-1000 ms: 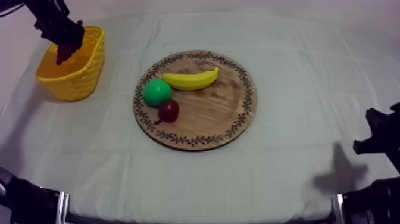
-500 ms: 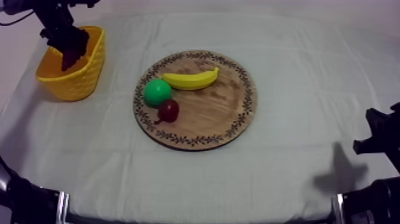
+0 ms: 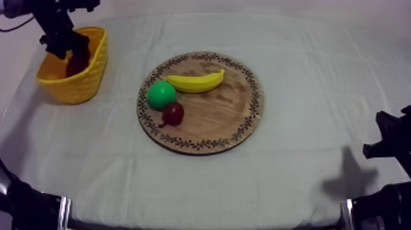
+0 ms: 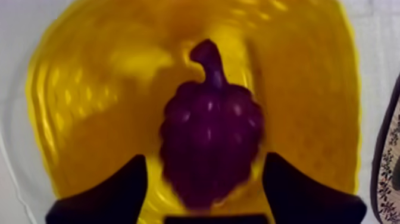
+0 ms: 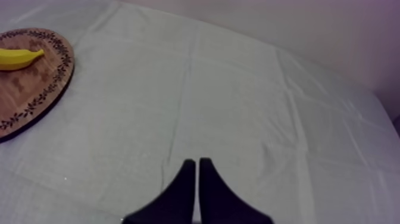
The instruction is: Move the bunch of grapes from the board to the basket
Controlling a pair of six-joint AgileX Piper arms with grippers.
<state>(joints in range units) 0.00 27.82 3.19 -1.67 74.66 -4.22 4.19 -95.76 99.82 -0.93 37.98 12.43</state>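
1. Left gripper, upper left of the top view, over the mouth of a yellow woven plastic basket. In the left wrist view its two black fingers stand apart, one at each side of the grapes. A strip of yellow shows between the fingers and the fruit, so they are not clamped on it.

2. Bunch of dark purple toy grapes, inside the yellow basket with its stem pointing away from the gripper. From above it shows as a dark shape against the basket's right inner wall.

3. Grey-white cloth, covering the table.

4. Round wooden board with a patterned rim, centre of the top view, well apart from the basket.

5. Yellow toy banana, lying on the board's upper part.

6. Green rounded toy fruit, on the board's left side, just below the banana's left end.

7. Small red fruit, on the board, just beside the green fruit at its lower right.

8. Right gripper, low at the right edge of the top view, well apart from the board. Its fingers lie together as a narrow wedge over bare cloth, holding nothing.
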